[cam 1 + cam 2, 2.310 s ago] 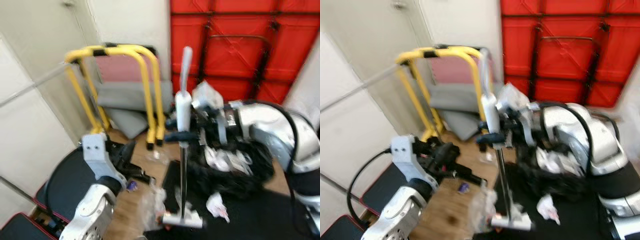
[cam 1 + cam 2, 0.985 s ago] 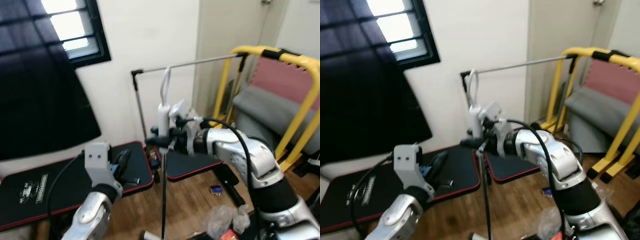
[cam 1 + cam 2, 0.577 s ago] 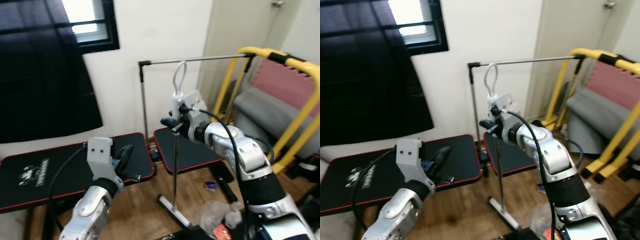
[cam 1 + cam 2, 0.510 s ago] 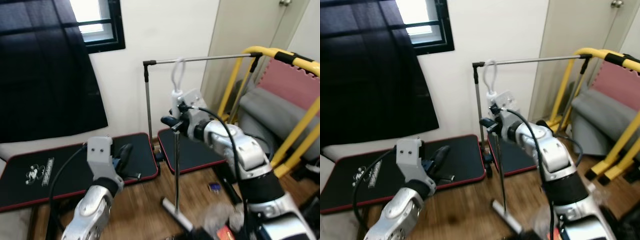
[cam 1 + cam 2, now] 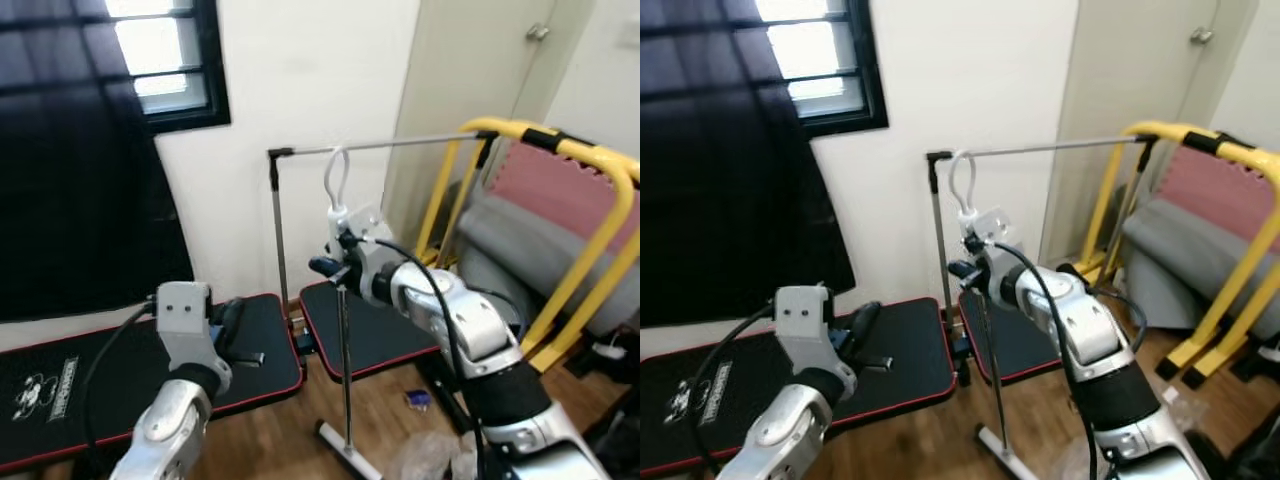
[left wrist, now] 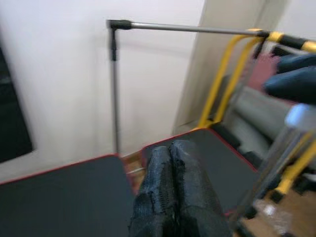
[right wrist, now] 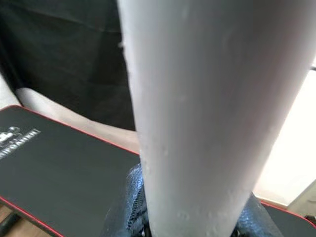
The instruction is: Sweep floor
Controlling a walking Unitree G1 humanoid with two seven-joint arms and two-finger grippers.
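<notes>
Presently, the white-handled metal-shafted broom [image 5: 343,330] is pinched upright by the right tool [image 5: 332,268]; crumpled clear plastic litter [image 5: 432,459] remains unswept on the wooden floor [image 5: 270,440]; the left tool [image 6: 174,197] is pressed together, empty.

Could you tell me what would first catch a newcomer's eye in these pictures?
The right gripper, raised mid-frame, is shut on an upright broom whose head rests on the wood floor. Behind it to the right stands a yellow frame; black mats lie along the wall.
</notes>
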